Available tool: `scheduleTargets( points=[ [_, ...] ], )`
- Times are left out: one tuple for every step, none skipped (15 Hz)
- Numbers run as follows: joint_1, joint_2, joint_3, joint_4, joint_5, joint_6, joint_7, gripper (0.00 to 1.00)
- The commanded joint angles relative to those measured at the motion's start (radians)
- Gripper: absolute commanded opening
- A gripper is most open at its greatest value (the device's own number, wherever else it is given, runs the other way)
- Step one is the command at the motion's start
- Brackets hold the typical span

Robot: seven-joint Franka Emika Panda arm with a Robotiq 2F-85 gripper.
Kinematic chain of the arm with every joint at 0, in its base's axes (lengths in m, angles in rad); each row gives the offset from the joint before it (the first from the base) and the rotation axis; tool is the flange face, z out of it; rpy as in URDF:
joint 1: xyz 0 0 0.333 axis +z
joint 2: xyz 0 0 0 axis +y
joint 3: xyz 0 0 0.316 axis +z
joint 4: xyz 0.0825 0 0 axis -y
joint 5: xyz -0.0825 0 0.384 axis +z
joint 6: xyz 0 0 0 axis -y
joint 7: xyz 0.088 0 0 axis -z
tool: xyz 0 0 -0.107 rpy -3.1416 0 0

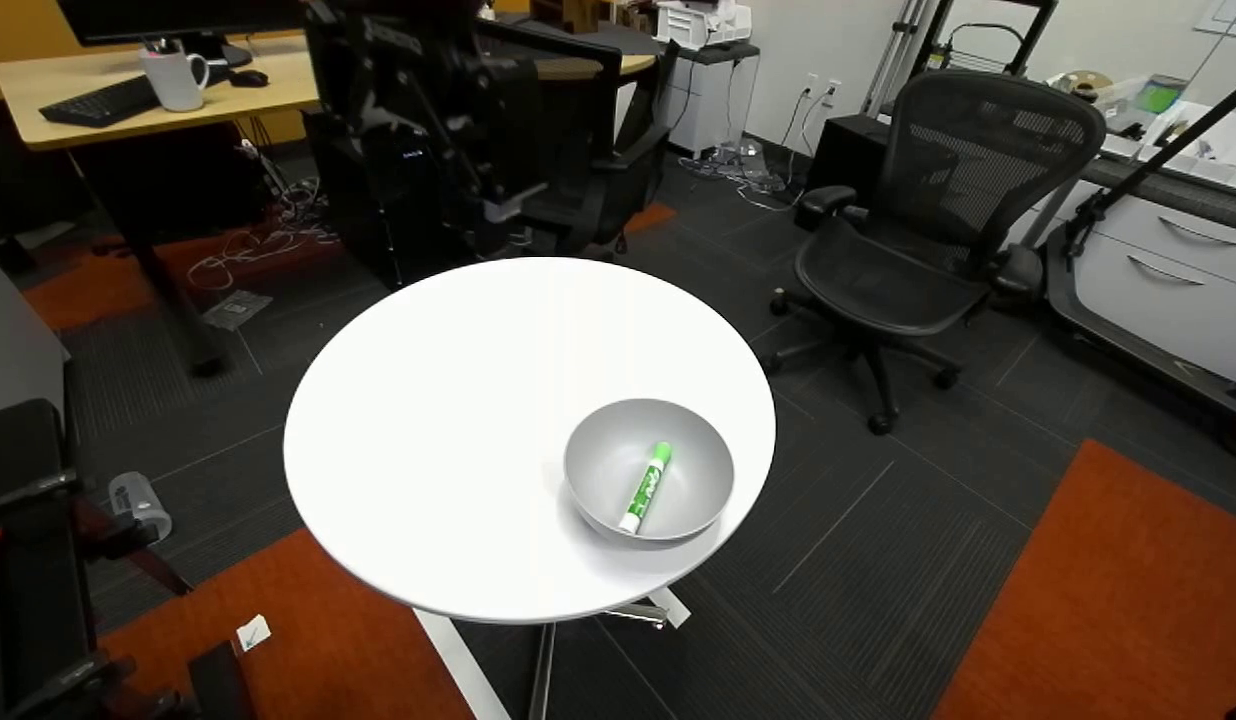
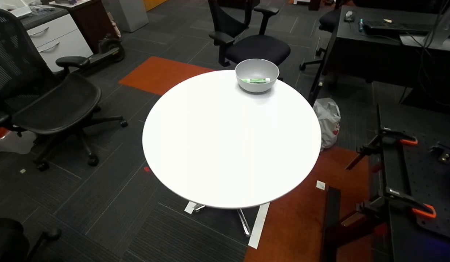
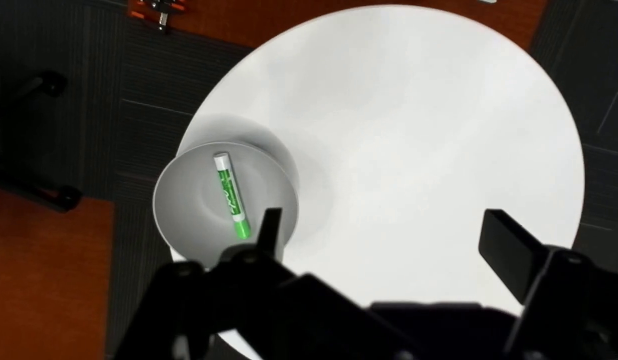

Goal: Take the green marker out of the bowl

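White surface (image 1: 458,400) is bearing the bowl (image 1: 600,468) near its edge, green marker (image 3: 232,196) inside; fingers (image 3: 511,255) are hovering wide, reach likely needing alignment first.

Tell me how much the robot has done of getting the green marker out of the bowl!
Done: none of the taking-out yet, because the green-capped marker lies inside the round grey bowl. In hand: nothing, as the wrist view shows the gripper wide open and holding nothing. Left: probably the whole job, which is reaching into the bowl, closing on the marker and lifting it out.
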Motion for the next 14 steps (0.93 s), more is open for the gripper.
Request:
scheduleTargets(
  points=[
    [-0.050,0.180,0.018,0.132,0.064,0.042,-0.069,1.00],
    [-0.065,0.221,0.025,0.154,0.079,0.060,-0.087,1.00],
    [-0.080,0.260,0.035,0.171,0.094,0.099,-0.101,1.00],
    [-0.095,0.294,0.045,0.187,0.105,0.135,-0.114,1.00],
    [-0.111,0.329,0.060,0.201,0.124,0.183,-0.128,1.00],
    [-0.128,0.361,0.074,0.213,0.136,0.227,-0.141,1.00],
    [-0.143,0.393,0.089,0.228,0.146,0.266,-0.150,1.00],
    [-0.158,0.426,0.104,0.247,0.151,0.299,-0.148,1.00],
    [-0.173,0.454,0.118,0.264,0.152,0.313,-0.152,1.00],
    [-0.184,0.481,0.130,0.279,0.143,0.328,-0.142,1.00],
    [-0.195,0.505,0.141,0.297,0.138,0.333,-0.136,1.00],
    [-0.203,0.522,0.149,0.313,0.130,0.331,-0.127,1.00],
    [-0.209,0.538,0.153,0.330,0.120,0.324,-0.114,1.00],
    [-0.208,0.501,0.156,0.278,0.108,0.326,-0.112,1.00]
  ],
)
